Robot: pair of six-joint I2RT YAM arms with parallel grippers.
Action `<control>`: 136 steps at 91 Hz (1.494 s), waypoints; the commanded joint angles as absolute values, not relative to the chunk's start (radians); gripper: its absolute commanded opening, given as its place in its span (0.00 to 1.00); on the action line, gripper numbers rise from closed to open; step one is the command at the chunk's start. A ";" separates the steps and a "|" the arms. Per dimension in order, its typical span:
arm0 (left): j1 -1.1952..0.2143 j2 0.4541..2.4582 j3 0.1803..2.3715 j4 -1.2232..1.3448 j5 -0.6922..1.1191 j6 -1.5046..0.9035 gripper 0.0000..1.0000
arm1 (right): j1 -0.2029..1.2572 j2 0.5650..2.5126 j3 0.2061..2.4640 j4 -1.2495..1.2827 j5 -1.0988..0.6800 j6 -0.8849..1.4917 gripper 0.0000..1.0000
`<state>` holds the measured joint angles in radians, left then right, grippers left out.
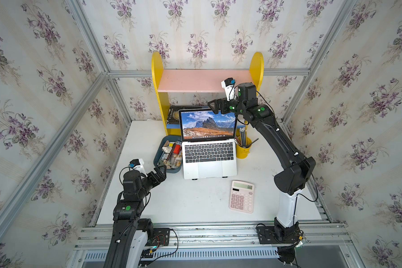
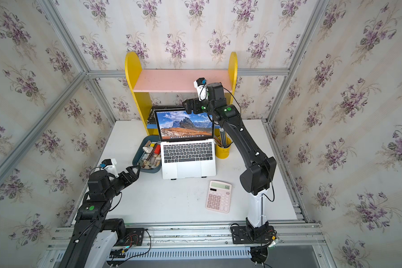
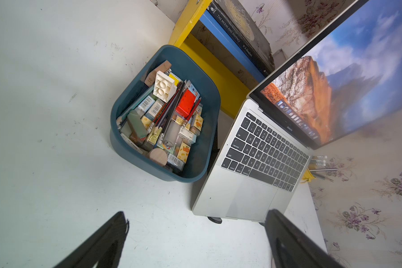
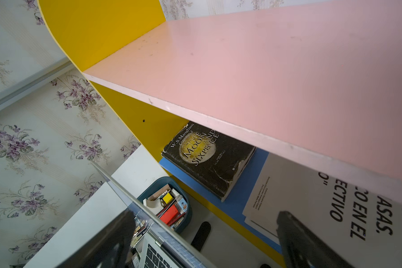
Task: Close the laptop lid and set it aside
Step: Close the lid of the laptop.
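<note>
Spread wide, both pairs of my jaws are gripping nothing. My right gripper (image 1: 213,107) is hanging high near the middle of the top edge of the laptop lid (image 1: 208,124). In the right wrist view its fingers (image 4: 299,236) are straddling that thin edge, one on the screen side and one behind, and I cannot tell whether either is touching it. My left gripper (image 1: 161,171) is hovering low over the table (image 1: 172,204), near the front left corner of the laptop (image 1: 209,166), with only bare tabletop between its fingers. The laptop is sitting open mid-table, its lid leaning slightly back toward the shelf (image 1: 204,80), whose pink board is looming near my right gripper. A blue tray (image 3: 190,67) full of stationery is crowding the laptop's left edge, and a yellow pencil cup (image 1: 243,153) is standing just beside its right edge, so both flanks are tight. A pink calculator (image 1: 241,196) is lying near the front right corner. Open room is lying in front of the laptop, left of the calculator, and along the table's left side.
</note>
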<state>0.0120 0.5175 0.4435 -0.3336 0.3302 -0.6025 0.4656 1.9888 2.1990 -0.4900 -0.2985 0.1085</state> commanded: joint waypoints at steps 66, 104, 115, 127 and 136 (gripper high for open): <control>0.012 0.511 0.439 -0.314 0.332 -0.586 0.95 | 0.484 1.993 2.189 -0.646 -0.295 -0.278 1.00; 0.012 0.508 0.439 -0.316 0.331 -0.586 0.95 | 0.516 1.932 2.070 -0.603 -0.322 -0.417 1.00; 0.012 0.509 0.438 -0.316 0.330 -0.585 0.95 | 0.525 1.904 2.034 -0.590 -0.334 -0.447 1.00; 0.012 0.509 0.437 -0.314 0.330 -0.586 0.95 | 0.530 1.881 2.002 -0.591 -0.348 -0.482 1.00; 0.012 0.512 0.436 -0.314 0.330 -0.585 0.95 | 0.530 1.869 1.985 -0.598 -0.359 -0.500 1.00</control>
